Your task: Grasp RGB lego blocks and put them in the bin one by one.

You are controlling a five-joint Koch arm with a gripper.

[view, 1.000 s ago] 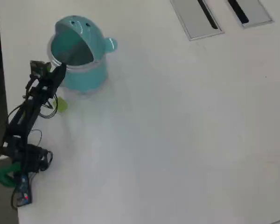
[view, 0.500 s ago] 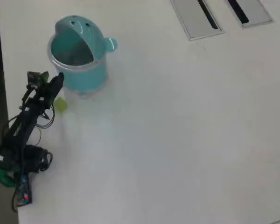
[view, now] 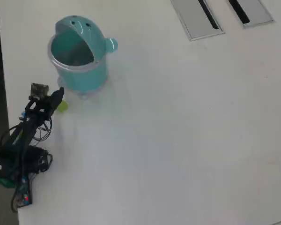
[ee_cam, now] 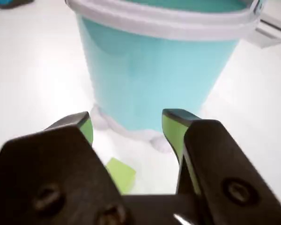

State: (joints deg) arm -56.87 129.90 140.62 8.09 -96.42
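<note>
Green block under my open end effector, bin close ahead

My end effector is partly open and holds nothing; the yellow-green block lies on the desk below and between the jaws, nearer the left one in the wrist view, just short of the bin. As I judge it, closing off-centre could nudge the block sideways or pinch only a corner so it pops out, and reaching too far forward could bump the bin's wall. From overhead the block sits just beside my tip, near the bin's base; red and blue blocks are not visible.
</note>
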